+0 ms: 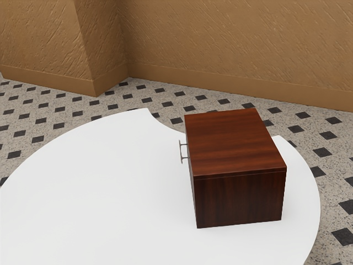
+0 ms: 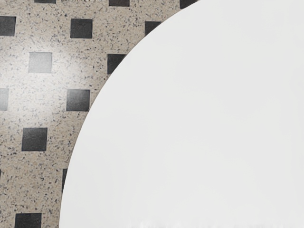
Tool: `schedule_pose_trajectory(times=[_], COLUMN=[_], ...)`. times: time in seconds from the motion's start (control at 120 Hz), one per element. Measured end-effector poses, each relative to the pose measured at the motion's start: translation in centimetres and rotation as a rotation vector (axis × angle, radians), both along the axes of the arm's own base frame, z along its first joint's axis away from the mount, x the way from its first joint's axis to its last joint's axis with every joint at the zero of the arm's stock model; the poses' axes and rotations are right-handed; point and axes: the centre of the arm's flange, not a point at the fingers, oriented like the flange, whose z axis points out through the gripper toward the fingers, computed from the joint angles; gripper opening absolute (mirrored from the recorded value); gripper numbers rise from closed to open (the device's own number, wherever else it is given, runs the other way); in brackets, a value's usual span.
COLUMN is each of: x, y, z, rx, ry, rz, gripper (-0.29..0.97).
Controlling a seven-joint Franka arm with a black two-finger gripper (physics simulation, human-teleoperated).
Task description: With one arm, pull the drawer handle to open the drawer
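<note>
A: Bench (image 2: pixel 199 123) edge, white, lies just under the hand, with checkered floor (image 2: pixel 42 95) beyond it. Tool state: cannot tell.

B: Target?

A: Wooden drawer box (image 1: pixel 234 165) on the bench, toward the exterior view's right. Its metal handle (image 1: pixel 182 151) juts from the face turned to the exterior view's left.

B: Suggest coming in level with the handle, clamping it from two sides, then pulling straight out with no twist.

A: Noted. Drawer front is seen edge-on, so its seam and the handle's shape are hard to read.
</note>
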Motion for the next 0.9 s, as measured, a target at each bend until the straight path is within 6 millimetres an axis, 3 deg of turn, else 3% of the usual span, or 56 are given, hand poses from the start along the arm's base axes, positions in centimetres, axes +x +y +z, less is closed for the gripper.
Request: schedule_pose_trajectory(times=[0.125,0.233,0.275,0.292,0.317,0.383,0.433,0.492,0.617,0.733,0.85,0.9], x=[6.2,10.3,11.2,11.1,10.2,5.9,3.7,2.8,2.4,4.4,5.7,6.1], y=[-9.3,-19.3,-23.4,-25.2,-28.0,-34.5,-34.8,-36.3,-37.7,-40.7,-43.8,-44.4], z=[-0.1,0.1,1.3,2.6,6.0,13.2,15.2,15.6,14.6,8.6,1.3,-0.6], rx=[-0.001,0.000,0.014,0.026,0.054,0.107,0.157,0.211,0.255,0.192,0.133,0.137], ry=[0.001,-0.001,-0.020,-0.036,-0.086,-0.183,-0.184,-0.148,-0.070,0.024,0.064,0.055], rz=[-0.199,-0.392,-0.468,-0.501,-0.557,-0.712,-0.771,-0.898,-1.160,-1.520,-1.846,-1.949], gripper=[0.68,0.68,0.68,0.68,0.68,0.68,0.68,0.68,0.68,0.68,0.68,0.68])
